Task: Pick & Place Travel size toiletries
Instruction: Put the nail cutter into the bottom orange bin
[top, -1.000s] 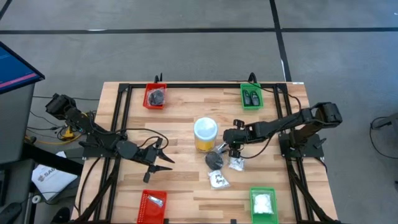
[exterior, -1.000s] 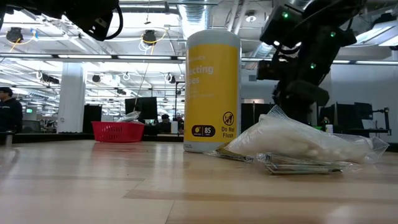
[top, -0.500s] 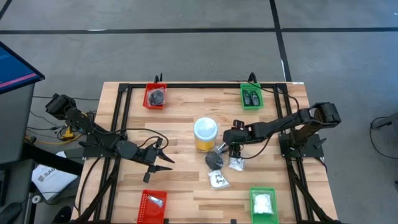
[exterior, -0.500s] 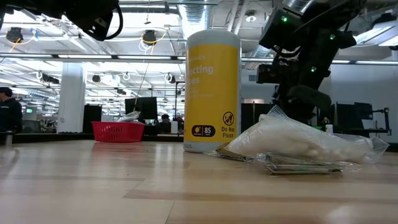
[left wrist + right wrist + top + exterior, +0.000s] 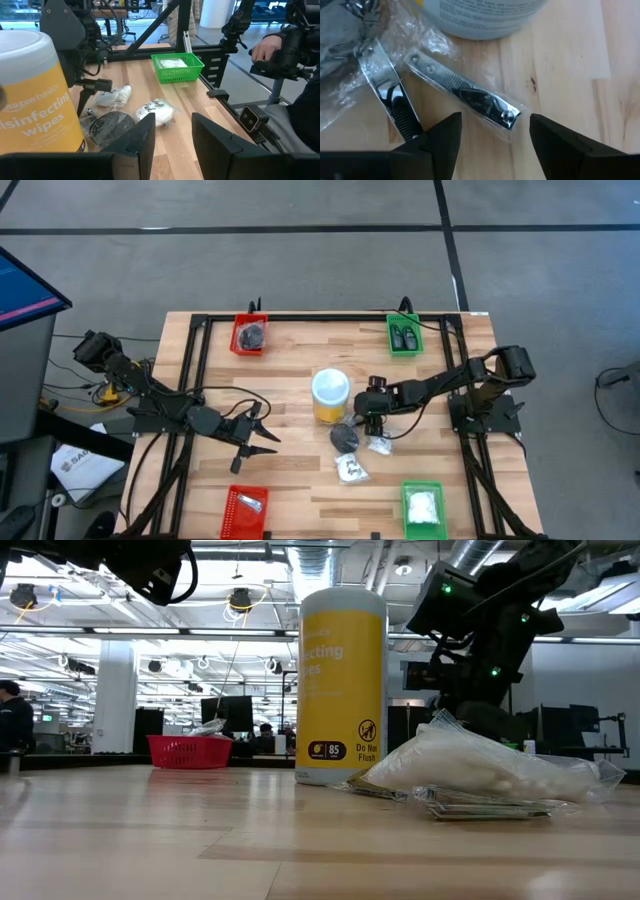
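Right pincer (image 5: 492, 137) open over bagged nail clipper (image 5: 465, 97); trays (image 5: 422, 505) part-filled — several packets (image 5: 351, 468) left on bench (image 5: 290, 470); left pincer (image 5: 262, 437) open, idle.

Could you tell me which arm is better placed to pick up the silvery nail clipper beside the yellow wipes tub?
Right: its open tool hangs directly over the wrapped silvery nail clipper; the left tool waits farther off.
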